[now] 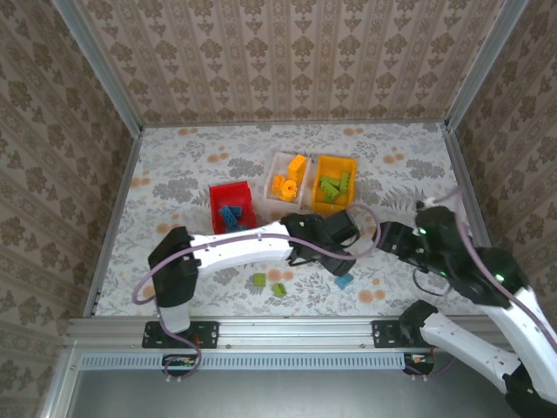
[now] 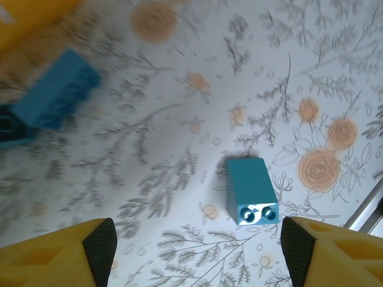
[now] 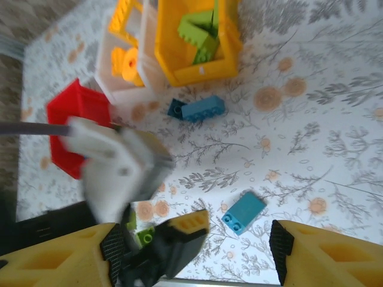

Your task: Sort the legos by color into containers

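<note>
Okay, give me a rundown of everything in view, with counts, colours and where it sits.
Red bin: one, left of row, holds blue bricks.
White bin: one, middle, holds orange pieces.
Orange-yellow bin: one, right, holds green bricks.
Loose blue bricks: three; two before the orange-yellow bin, one nearer the arms.
Loose green bricks: two, near front edge.
Table: one, floral cloth.
Left gripper: yellow fingers, open, empty.
Right gripper: yellow fingers, open, empty.

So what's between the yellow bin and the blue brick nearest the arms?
Another blue brick, a darker blue piece at its end, just outside the yellow bin; then bare cloth to the near blue brick. Right wrist view.
</note>
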### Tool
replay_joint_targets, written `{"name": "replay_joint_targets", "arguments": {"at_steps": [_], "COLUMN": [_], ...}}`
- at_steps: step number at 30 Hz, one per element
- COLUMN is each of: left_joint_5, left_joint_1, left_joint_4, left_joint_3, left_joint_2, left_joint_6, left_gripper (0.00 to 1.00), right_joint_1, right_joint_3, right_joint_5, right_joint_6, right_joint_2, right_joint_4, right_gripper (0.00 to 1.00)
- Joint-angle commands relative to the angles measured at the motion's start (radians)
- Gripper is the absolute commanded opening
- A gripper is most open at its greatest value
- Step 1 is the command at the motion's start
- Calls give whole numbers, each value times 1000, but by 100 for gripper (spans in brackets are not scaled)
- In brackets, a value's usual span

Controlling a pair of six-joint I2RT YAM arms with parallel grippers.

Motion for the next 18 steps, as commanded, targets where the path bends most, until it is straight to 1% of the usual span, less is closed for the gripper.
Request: {"name": "replay_joint_targets", "arguments": {"at_steps": [1, 3, 5, 10, 15, 18], "left_joint_5": [-15, -11, -12, 25, 46, 27], "left_joint_1": [-21, -22, -23, -36, -42, -42], "left_joint_4": [5, -4, -14, -2, 16, 8], "left_joint_3": [14, 28, 41, 60, 61, 68], "left_joint_2": [61, 95, 126, 188, 215, 213], "left_joint_6": [-7, -22, -26, -24, -33, -44], "left_gripper": [80, 82, 83, 83, 81, 81], "right_joint_1": [-5, -5, -5, -5, -5, -5], "right_joint_3": [82, 109, 119, 104, 91, 82], "right_joint_5": [105, 121, 118, 97, 100, 96], "right_joint_6": [44, 37, 30, 28, 28, 28], "right_joint_2": [-48, -51, -43, -29, -32, -35], "right_joint_4": [-147, -148, -137, -103, -93, -84], "right_gripper": [71, 72, 72, 73, 73, 73]}}
